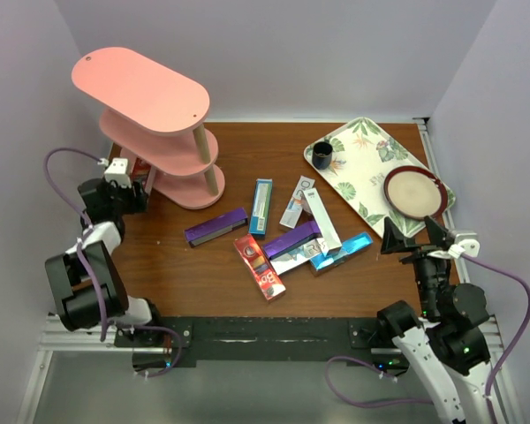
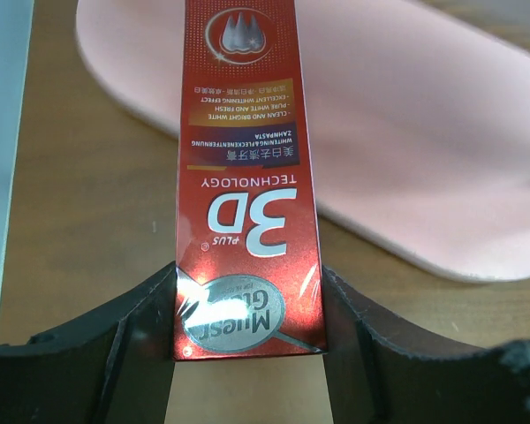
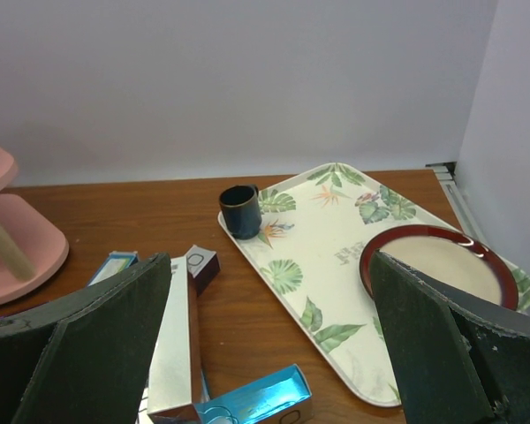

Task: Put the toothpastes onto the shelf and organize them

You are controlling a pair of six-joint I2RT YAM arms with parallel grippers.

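Your left gripper point(image 2: 249, 296) is clamped on the red carton point(image 2: 247, 159), whose far end is cut off at the frame's top, over the shelf's point(image 2: 406, 132) lowest board. Your right gripper point(image 3: 269, 296) hangs spread wide with nothing in it, near the loose cartons point(image 1: 287, 234) on the surface point(image 1: 177, 265).

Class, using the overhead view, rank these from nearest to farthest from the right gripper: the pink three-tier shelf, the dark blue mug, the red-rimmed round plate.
1. Red-rimmed round plate, just beyond the right gripper.
2. Dark blue mug, farther back and left.
3. Pink three-tier shelf, far left corner.
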